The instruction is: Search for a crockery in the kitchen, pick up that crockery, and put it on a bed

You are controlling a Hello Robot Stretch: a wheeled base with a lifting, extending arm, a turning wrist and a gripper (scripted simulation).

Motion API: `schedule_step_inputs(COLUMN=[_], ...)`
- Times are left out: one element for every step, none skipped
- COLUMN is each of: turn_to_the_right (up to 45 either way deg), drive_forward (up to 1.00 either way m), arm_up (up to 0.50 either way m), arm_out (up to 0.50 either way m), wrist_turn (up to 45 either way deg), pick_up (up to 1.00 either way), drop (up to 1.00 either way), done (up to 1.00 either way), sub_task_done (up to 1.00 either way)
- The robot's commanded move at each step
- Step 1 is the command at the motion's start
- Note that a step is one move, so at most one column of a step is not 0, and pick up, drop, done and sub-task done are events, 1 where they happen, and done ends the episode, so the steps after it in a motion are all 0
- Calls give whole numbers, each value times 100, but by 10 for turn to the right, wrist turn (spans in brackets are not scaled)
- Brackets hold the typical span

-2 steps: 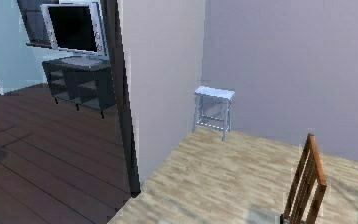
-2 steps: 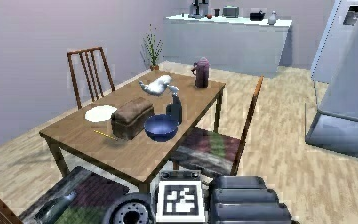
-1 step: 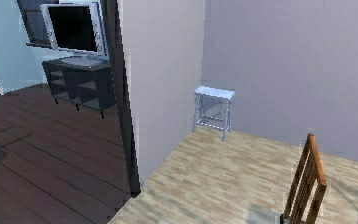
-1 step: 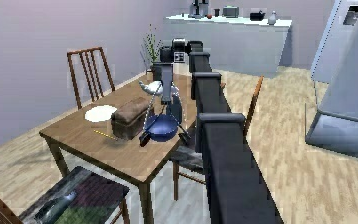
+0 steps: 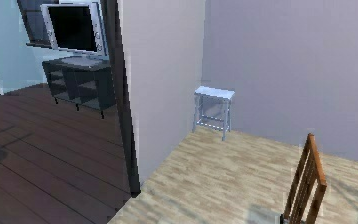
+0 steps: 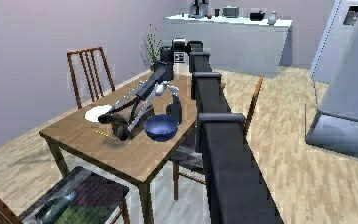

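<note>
In the arm side view a wooden dining table (image 6: 77, 135) carries a blue bowl (image 6: 161, 127), a white plate (image 6: 97, 113) and a dark bottle-like thing (image 6: 174, 106). My arm (image 6: 212, 120) reaches out over the table. From its far end the gripper (image 6: 115, 120) slants down toward the table's left part, ending beside the white plate and left of the blue bowl. With the tabletop and the plate right behind it, I cannot tell whether it holds anything.
Wooden chairs (image 6: 90, 70) stand around the table, and a plant (image 6: 150, 45) rises behind it. A white counter (image 6: 232, 45) with appliances lines the back wall, with a grey fridge (image 6: 342, 80) at the right. The forward view has a wall edge (image 5: 122, 90), a TV (image 5: 75, 30) on a dark stand, a white stool (image 5: 214, 108) and a chair (image 5: 307, 185).
</note>
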Motion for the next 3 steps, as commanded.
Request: schedule_step_inputs(turn_to_the_right=[0, 0, 0], drive_forward=[0, 0, 0], arm_up=[0, 0, 0], arm_out=[0, 0, 0], wrist_turn=[450, 450, 240], pick_up=[0, 0, 0], drop=[0, 0, 0], done=[0, 0, 0], sub_task_done=[0, 0, 0])
